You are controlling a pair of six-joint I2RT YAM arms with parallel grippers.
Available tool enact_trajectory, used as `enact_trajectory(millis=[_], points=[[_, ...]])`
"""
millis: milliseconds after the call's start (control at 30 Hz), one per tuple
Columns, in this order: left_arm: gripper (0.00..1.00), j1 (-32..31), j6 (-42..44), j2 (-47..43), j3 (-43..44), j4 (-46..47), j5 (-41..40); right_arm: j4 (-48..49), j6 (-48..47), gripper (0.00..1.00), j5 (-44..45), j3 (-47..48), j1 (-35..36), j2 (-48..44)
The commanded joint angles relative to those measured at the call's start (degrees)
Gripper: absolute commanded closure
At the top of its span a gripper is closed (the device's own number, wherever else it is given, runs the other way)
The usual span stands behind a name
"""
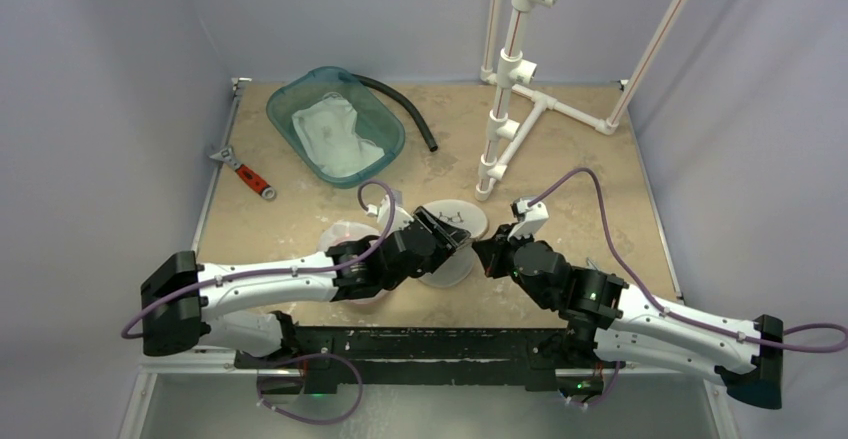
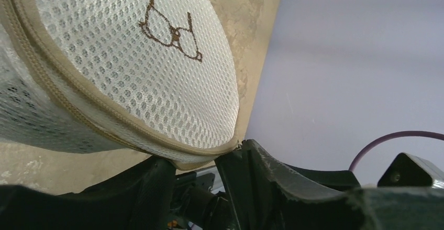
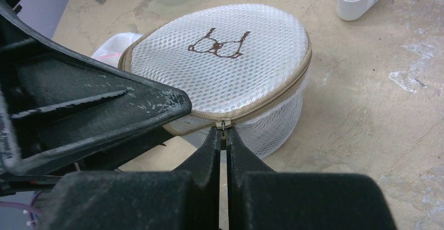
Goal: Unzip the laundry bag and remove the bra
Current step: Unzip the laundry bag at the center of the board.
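Between right jaws, zipper pull [image 3: 223, 124] mostly hidden; laundry bag [image 2: 131, 78] cut off left.

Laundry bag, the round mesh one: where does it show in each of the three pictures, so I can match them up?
Top external: the laundry bag sits near the picture's centre.
Left wrist: it fills the upper left, seen tilted.
Right wrist: it is in the centre, just beyond the right gripper, which is shut on its zipper pull.
Shared landmark: the brown bra outline stitched on its lid.

robot lab cell: plain walls [image 1: 100, 79] enclose small table [image 1: 300, 219], pvc pipe frame [image 1: 510, 69].
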Motion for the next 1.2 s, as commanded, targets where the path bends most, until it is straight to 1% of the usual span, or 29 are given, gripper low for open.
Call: enact_trajectory(millis=[0, 133, 200, 233, 367, 533, 733, 933, 1167], points=[[0.59, 0.5, -0.6, 0.9, -0.3, 2.6, -1.4, 2.0, -0.8, 1.00, 0.4, -0.2, -0.2, -0.5], [0.84, 1.9, 1.0, -0.1, -0.7, 2.5, -1.7, 2.1, -1.1, 1.00, -0.2, -0.1, -0.1, -0.4], [0.99, 3.2, 1.8, -1.2, -1.3, 2.1, -1.3, 2.2, -1.6, 1.00, -0.5, -0.1, -0.2, -0.5], [1.00, 3.8, 1.9, -2.0, -1.9, 1.9, -1.1, 2.4, -1.8, 1.00, -0.7, -0.1, -0.1, -0.6], [1.00, 6.2, 3.2, -5.8, -4.1, 0.6, -0.8, 2.6, -2.7, 1.00, -1.6, 0.2, -0.1, -0.3], [1.00, 10.0, 5.6, -11.0, -6.8, -1.9, 0.3, 0.5, -2.9, 1.00, -0.8, 1.6, -0.1, -0.2], [1.00, 14.8, 10.6, -14.8, -10.1, -0.3, 7.1, -0.2, -3.2, 1.00, -0.3, 2.3, -0.2, 0.8], [1.00, 16.3, 12.3, -15.7, -13.2, 2.6, 11.9, -0.2, -2.8, 1.00, -0.3, 2.5, -0.1, 1.5], [1.00, 17.2, 13.3, -18.1, -15.0, 2.2, 12.7, -3.6, -0.4, 1.00, -0.2, 3.1, -0.1, 0.7]])
